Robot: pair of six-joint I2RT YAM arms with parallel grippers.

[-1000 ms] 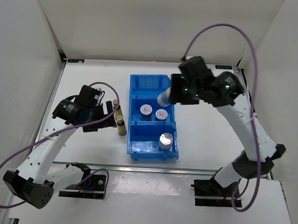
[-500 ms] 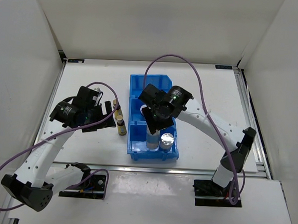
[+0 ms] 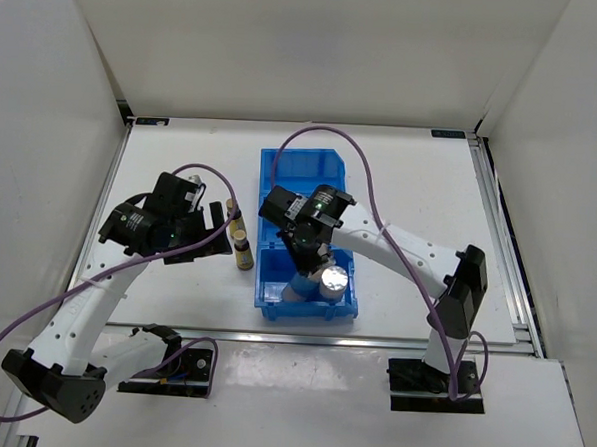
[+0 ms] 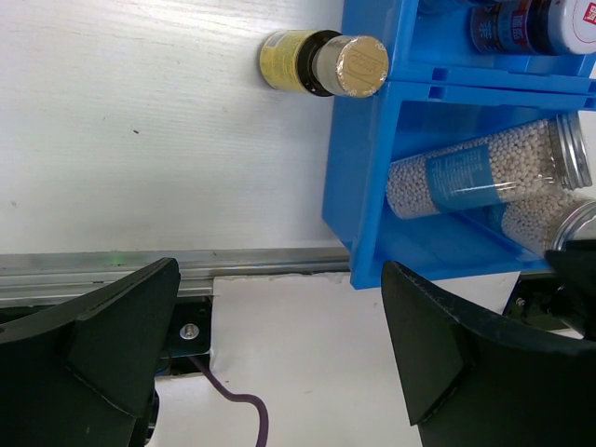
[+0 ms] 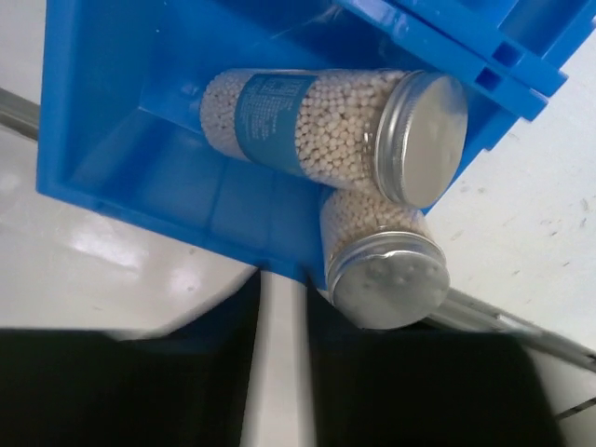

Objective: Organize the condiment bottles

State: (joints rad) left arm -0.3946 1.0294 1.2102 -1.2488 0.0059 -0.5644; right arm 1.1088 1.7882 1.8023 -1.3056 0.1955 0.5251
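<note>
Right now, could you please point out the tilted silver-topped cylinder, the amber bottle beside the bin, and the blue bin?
tilted silver-topped cylinder [image 5: 307,121]: right wrist view, its bead-filled side.
amber bottle [image 4: 358,65]: left wrist view, its gold cap.
blue bin [image 3: 299,167]: top view, far compartment's floor.

White-shelled arms, black joints and fingers [image 4: 121,326], looping purple cables.

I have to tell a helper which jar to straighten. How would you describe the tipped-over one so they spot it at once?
Find the blue bin and go to its compartment nearest the arm bases. Two silver-lidded jars of white beads share it; yours is the tilted jar with the blue label, leaning against the upright jar.
</note>
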